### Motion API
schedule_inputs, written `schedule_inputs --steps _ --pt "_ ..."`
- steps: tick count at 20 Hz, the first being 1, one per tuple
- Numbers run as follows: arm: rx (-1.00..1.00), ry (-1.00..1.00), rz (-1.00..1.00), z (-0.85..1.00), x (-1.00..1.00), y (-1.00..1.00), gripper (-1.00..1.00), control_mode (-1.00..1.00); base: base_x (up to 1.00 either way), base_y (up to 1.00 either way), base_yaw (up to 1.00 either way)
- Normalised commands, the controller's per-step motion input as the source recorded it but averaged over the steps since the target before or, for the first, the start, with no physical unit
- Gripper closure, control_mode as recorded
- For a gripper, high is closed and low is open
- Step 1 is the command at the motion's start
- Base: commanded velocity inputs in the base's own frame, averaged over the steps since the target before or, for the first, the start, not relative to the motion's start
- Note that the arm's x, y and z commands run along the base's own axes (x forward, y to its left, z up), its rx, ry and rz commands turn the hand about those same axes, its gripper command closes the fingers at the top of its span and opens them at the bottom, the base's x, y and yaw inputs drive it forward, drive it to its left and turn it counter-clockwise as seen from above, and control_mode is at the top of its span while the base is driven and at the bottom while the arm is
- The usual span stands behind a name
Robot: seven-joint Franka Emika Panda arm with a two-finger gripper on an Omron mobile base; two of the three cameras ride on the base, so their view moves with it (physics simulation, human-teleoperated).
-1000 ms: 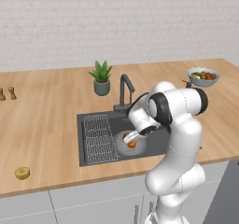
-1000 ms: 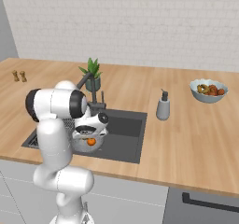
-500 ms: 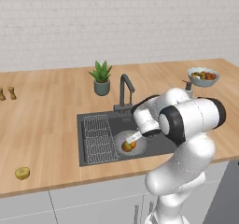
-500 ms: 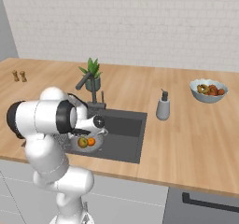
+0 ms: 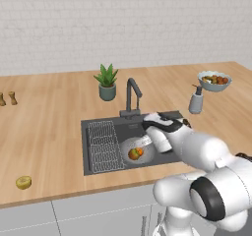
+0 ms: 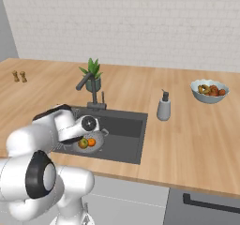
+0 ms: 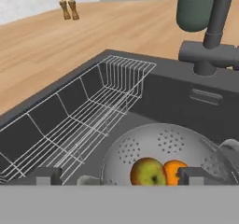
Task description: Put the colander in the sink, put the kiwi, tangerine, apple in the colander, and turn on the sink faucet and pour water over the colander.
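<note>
The gripper (image 7: 119, 176) sits at the bottom of the hand view with its two dark fingertips (image 7: 45, 175) far apart and nothing between them. In the left base view the gripper (image 5: 147, 132) lies near the middle of the frame, over the right half of the sink (image 5: 93, 127), just above the colander (image 5: 129, 145).

The colander (image 7: 161, 146) rests on the sink floor, in the lower middle of the hand view. Inside it the apple (image 7: 147, 171) and the tangerine (image 7: 174, 171) lie side by side, touching or nearly so, the apple to the left. In the right base view the apple (image 6: 83, 143) and tangerine (image 6: 92, 142) show in the colander (image 6: 96, 136) at lower left, beside the white arm.

A wire rack (image 7: 88, 115) fills the left part of the sink (image 7: 154, 94) in the hand view. The faucet (image 7: 210, 41) stands at upper right on the sink's rear edge; in the left base view the faucet (image 5: 132, 96) rises at the centre, with a potted plant (image 5: 107, 81) just left of it on the counter (image 5: 49, 117).

The kiwi (image 5: 23, 182) lies on the counter at lower left of the left base view, well apart from the sink. A soap bottle (image 5: 197, 100) and a fruit bowl (image 5: 214, 80) stand at right. Two small shakers (image 5: 7, 99) are at the far left.
</note>
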Motion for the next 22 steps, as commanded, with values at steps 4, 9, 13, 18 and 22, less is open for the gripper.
schedule_inputs --steps 4,9,13,18,22 --pt "-0.06 0.0 0.01 1.0 0.14 -0.17 -1.0 -1.0 0.0 0.0 0.0" --pt "-0.1 0.19 0.0 1.0 -0.53 -0.27 -1.0 -1.0 0.0 0.0 0.0" --pt "0.0 0.2 -0.1 0.93 -0.94 0.2 -1.0 -1.0 0.0 0.0 0.0" --pt "0.0 0.25 -0.11 0.94 -0.93 0.39 -1.0 -1.0 0.0 0.0 0.0" --pt "0.04 0.33 -0.09 0.3 -1.0 0.91 -1.0 -1.0 0.0 0.0 0.0"
